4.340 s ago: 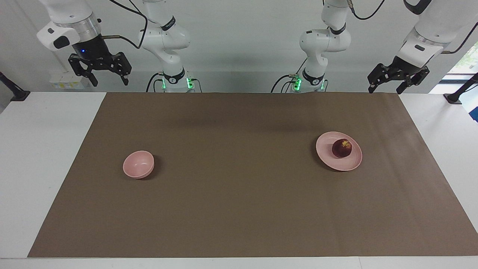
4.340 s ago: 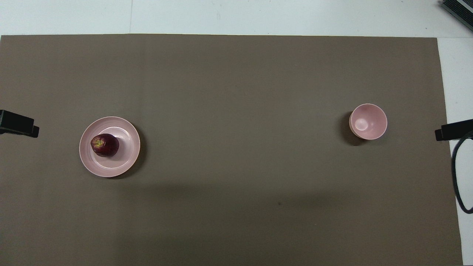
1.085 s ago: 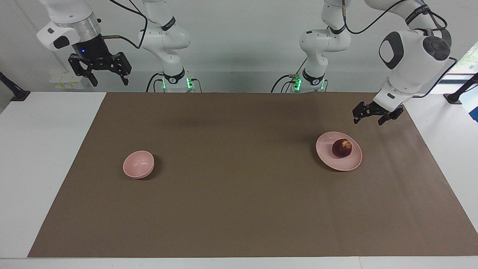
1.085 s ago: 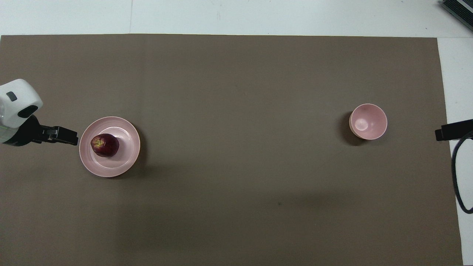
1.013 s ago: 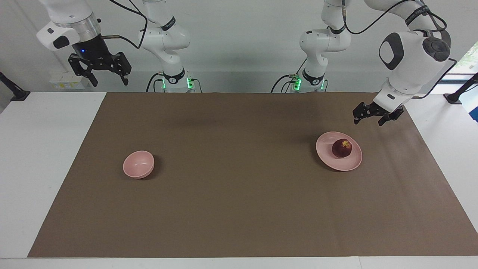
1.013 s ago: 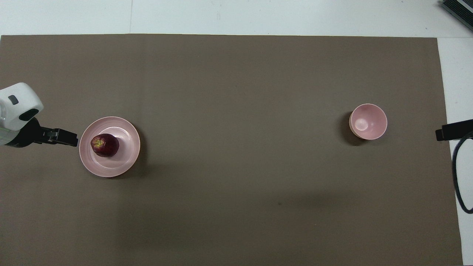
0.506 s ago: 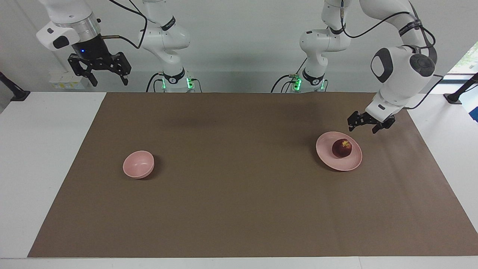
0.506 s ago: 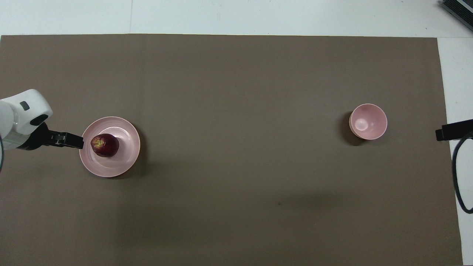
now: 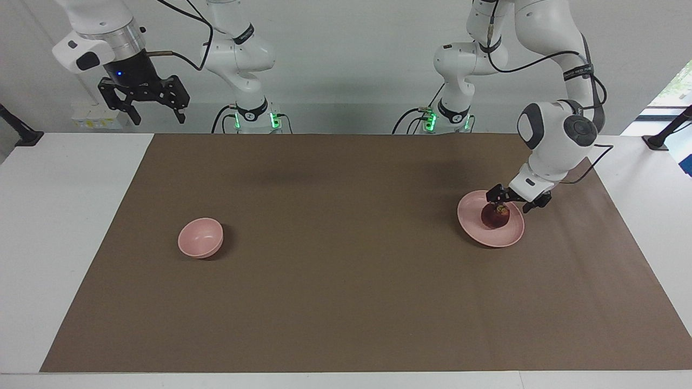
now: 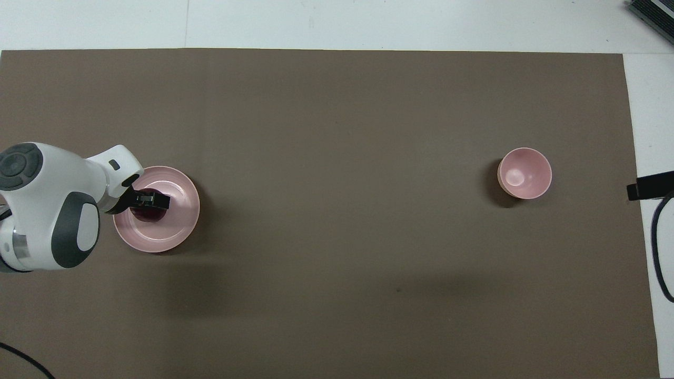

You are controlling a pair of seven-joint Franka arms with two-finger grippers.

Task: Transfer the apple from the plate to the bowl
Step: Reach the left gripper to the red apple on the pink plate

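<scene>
The dark red apple lies on the pale pink plate toward the left arm's end of the table. My left gripper is open and low over the apple, fingers just above its top; whether they touch it I cannot tell. In the overhead view the left gripper covers most of the apple on the plate. The small pink bowl stands empty toward the right arm's end. My right gripper waits open, raised over the table's edge; only its tip shows from overhead.
A brown mat covers most of the white table. A black cable loops beside the mat at the right arm's end. The left arm's white wrist hangs over the mat beside the plate.
The left arm has come down, bringing its open gripper from high above the plate to just above the apple. The right arm, bowl, plate and apple have not moved.
</scene>
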